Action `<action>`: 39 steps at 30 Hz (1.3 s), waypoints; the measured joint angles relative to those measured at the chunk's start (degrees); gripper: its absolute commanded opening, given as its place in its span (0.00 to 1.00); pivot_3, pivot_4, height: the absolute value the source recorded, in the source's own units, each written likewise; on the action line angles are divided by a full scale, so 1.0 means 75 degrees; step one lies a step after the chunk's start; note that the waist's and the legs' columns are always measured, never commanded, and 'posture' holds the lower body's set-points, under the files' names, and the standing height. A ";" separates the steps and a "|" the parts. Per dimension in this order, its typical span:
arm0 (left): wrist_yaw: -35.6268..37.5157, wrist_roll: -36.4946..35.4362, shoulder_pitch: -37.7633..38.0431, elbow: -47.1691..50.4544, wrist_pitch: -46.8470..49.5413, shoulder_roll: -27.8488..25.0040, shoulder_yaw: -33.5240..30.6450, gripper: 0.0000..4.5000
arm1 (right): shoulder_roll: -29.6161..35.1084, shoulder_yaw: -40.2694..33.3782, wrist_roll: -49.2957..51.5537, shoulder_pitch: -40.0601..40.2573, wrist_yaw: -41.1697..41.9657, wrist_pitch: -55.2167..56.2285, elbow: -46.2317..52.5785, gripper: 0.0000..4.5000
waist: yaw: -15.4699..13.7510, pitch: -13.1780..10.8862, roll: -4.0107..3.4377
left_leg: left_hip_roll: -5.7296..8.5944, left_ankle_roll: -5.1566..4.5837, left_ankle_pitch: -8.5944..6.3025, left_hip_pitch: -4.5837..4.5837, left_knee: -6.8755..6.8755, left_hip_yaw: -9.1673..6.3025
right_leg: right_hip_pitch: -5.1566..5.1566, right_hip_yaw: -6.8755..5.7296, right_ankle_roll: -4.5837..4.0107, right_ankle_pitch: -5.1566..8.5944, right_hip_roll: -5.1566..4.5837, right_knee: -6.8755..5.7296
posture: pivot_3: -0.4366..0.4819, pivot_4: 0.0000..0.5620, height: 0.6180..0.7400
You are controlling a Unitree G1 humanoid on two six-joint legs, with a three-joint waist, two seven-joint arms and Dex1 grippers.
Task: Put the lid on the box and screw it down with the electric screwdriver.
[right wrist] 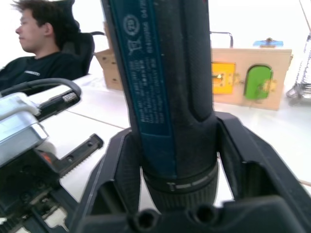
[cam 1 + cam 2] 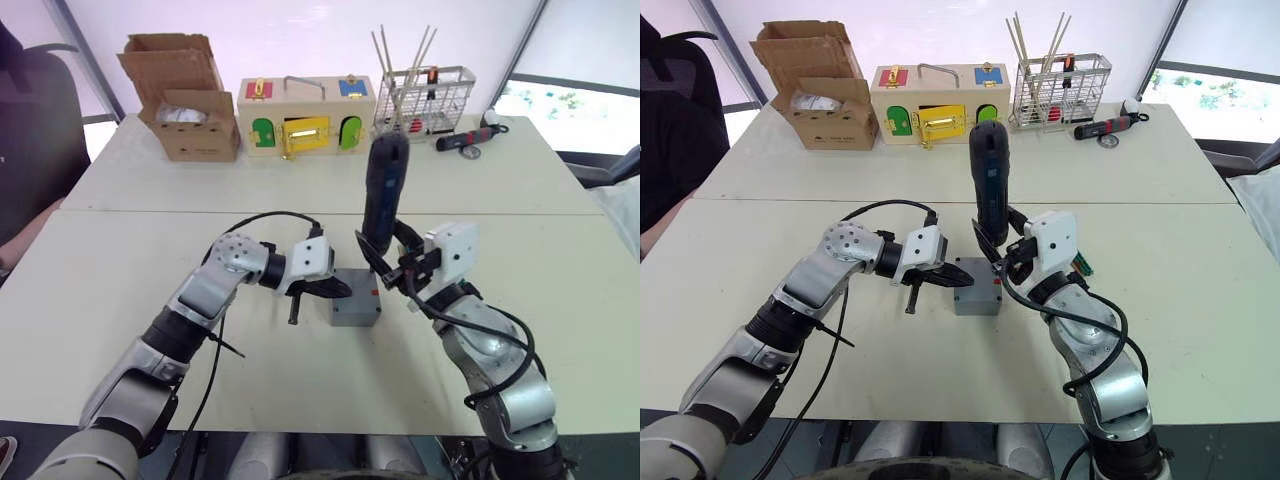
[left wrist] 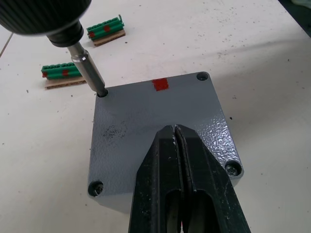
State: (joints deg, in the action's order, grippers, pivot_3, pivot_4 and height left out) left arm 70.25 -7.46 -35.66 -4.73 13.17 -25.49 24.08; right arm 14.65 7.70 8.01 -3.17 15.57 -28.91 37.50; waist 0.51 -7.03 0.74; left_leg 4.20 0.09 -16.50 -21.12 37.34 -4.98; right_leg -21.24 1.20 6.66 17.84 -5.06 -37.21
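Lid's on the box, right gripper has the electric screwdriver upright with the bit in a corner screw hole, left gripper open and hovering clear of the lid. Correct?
Not quite. The left gripper is shut, its fingertips pressed down on the lid, as the left wrist view shows. The rest stands: the lid sits on the box, and the right gripper holds the electric screwdriver upright, bit in a corner hole.

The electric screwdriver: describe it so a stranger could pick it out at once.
On the near half of the white table, between the two arms, sits a small grey box with the lid on. Standing nearly upright over it, shut in the right gripper, is the electric screwdriver: thick, black, its metal bit in a corner hole, unlike the slim black-and-red hand tool lying by the wire basket.
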 measured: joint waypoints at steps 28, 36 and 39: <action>0.0246 -0.1321 -0.0043 0.0082 0.1420 -0.0117 -0.0955 0.00 | 0.2147 -0.4016 0.6106 -0.3974 -0.0197 -0.4594 0.0391 0.42 | 0.0043 -0.0163 -0.0077 | -0.0005 0.0055 0.0034 -0.0198 -0.0017 -0.0003 | -0.0185 0.0004 0.0000 -0.0003 -0.0022 -0.0018 | 0.48 0.27 1.00; 0.0046 -0.2285 -0.0567 0.1198 0.2424 -0.0658 -0.2068 0.00 | 0.3108 -0.4142 0.7342 -0.4699 -0.0925 -0.5742 -0.1522 0.42 | 0.0040 -0.0206 -0.0076 | 0.0009 0.0068 0.0044 -0.0283 0.0010 0.0023 | -0.0249 0.0003 0.0002 -0.0006 -0.0047 -0.0010 | 0.48 0.27 1.00; -0.0100 -0.2441 -0.0561 0.1395 0.2524 -0.0492 -0.2068 0.00 | 0.3687 -0.3795 0.7215 -0.4889 -0.0871 -0.6001 -0.1984 0.42 | 0.0008 -0.0209 -0.0075 | 0.0009 0.0068 0.0044 -0.0304 0.0029 0.0019 | -0.0265 -0.0005 0.0003 -0.0006 -0.0047 -0.0017 | 0.48 0.27 1.00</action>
State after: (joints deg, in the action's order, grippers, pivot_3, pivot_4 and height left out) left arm 69.50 -25.77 -39.86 5.73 32.10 -29.18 8.58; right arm 42.31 -20.76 62.13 -39.84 9.03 -73.92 22.63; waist 0.58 -8.59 0.18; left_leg 4.27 0.60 -16.17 -23.40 37.56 -4.83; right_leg -23.22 1.17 6.68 17.79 -5.41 -37.34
